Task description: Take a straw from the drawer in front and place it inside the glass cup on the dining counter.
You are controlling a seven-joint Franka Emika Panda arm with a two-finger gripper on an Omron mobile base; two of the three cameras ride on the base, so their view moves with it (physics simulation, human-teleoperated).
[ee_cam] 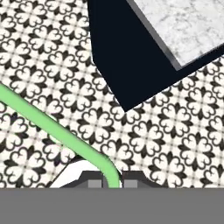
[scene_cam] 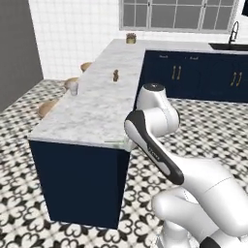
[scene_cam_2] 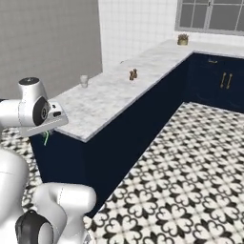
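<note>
In the hand view my gripper (ee_cam: 113,183) is shut on the light-green straw (ee_cam: 52,124), which runs from the fingertips up and to the left over the patterned floor. A short green piece of the straw (scene_cam_2: 46,138) hangs below my hand by the near corner of the dining counter (scene_cam_2: 102,102). The counter's corner (ee_cam: 188,26) shows at the top right of the hand view. The glass cup (scene_cam: 73,87) (scene_cam_2: 84,80) stands upright on the dining counter (scene_cam: 92,114) near its far left edge, well away from my hand. The drawer is out of view.
Two small brown shakers (scene_cam: 116,75) (scene_cam_2: 133,74) stand mid-counter. A potted plant (scene_cam: 131,38) sits at the far end. Wooden stools (scene_cam: 48,107) line the counter's left side. Navy cabinets (scene_cam: 193,75) and a sink tap (scene_cam: 234,32) lie at the back right. Patterned floor surrounds the base.
</note>
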